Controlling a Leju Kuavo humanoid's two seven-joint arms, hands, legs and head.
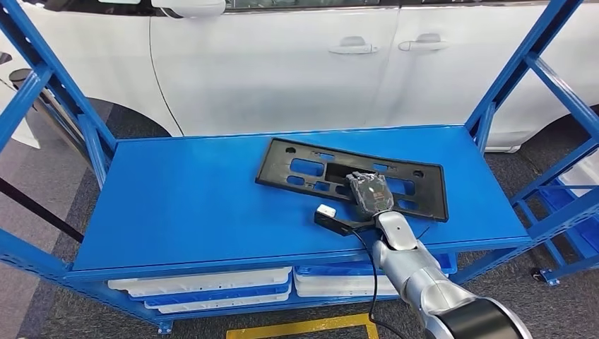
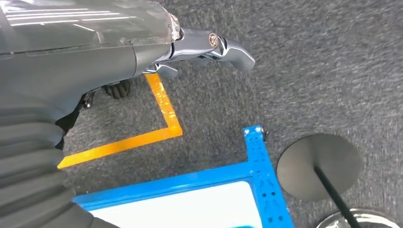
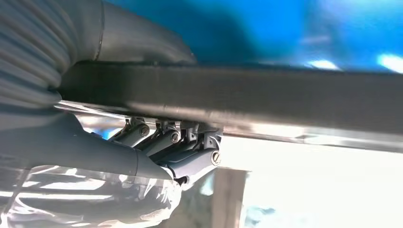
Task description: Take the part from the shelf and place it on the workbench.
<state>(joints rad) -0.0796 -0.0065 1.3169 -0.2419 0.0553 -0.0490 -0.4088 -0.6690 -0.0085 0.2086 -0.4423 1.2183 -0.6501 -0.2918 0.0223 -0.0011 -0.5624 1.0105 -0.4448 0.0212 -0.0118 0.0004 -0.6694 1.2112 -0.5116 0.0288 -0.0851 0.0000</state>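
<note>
My right hand (image 1: 370, 192) sat nearest camera, holding black part (image 1: 304, 168), near its front edge. Right wrist view showed fingers (image 3: 166, 142) over part's edge, thumb under: gripping. Part was held up off blue shelf (image 1: 198, 205). Step, my read: lift; next needs carrying to workbench. Left hand (image 2: 209, 47) hung over floor, holding nothing, fingers extended. White bins (image 1: 212, 286) below shelf, contents unclear.

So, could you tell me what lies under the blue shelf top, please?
Under the blue shelf top, white trays show at the front edge, stacked on a lower level. What lies further back, and inside them, is covered by the top.
</note>
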